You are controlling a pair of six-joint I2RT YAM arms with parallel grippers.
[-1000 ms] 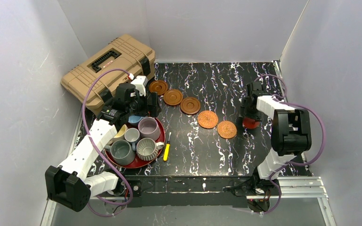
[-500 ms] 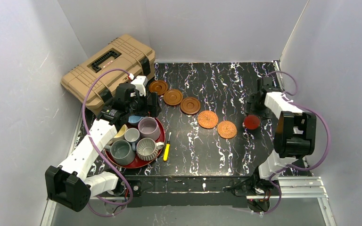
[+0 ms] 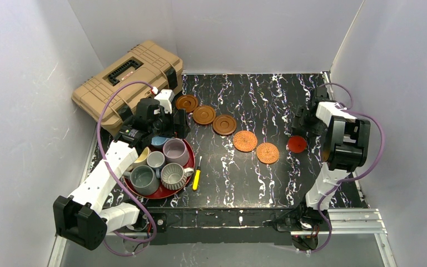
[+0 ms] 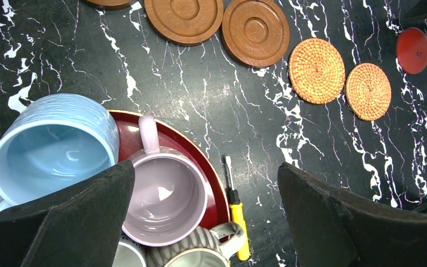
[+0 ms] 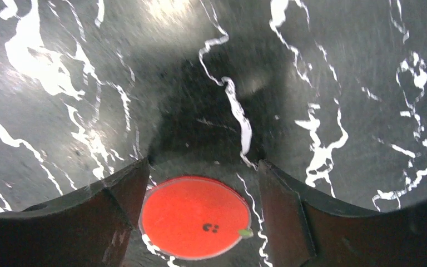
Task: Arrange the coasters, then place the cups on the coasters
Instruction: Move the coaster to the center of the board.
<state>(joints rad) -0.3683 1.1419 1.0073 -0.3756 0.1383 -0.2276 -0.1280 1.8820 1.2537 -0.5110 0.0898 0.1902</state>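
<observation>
Nearest us, at the near-left corner of the table [image 3: 256, 183], the red tray [image 3: 149, 195] carries all six mugs packed together: grey-green [image 3: 142, 179] and ribbed [image 3: 173, 175] at the front, the small pale grey one [image 3: 155, 160] and the cream-yellow one [image 3: 140, 157] behind them, then mauve [image 3: 175, 151] and light blue [image 3: 158, 141] at the back. None stands on a coaster yet. A yellow screwdriver [image 3: 197, 179] lies just beside the tray's right rim.

Our left gripper [image 4: 205, 169] hangs over the back mugs with its jaws spread as wide as they go and nothing in them. We judge it is poised there to take the mauve mug, which sits between the fingers in the wrist view.

Further in, the coasters run in a slanting line, most of them close together. The red coaster [image 3: 297, 144] lies flat toward the right edge, then two woven ones [image 3: 267, 153] [image 3: 245, 141], then three wooden ones [image 3: 224, 124] [image 3: 204, 115] [image 3: 187, 102] climbing toward the far-left corner.

Our right gripper [image 3: 303, 123] sits just beyond the red coaster, jaws apart and empty.

A tan toolbox [image 3: 128, 78] rests off the far-left corner.
</observation>
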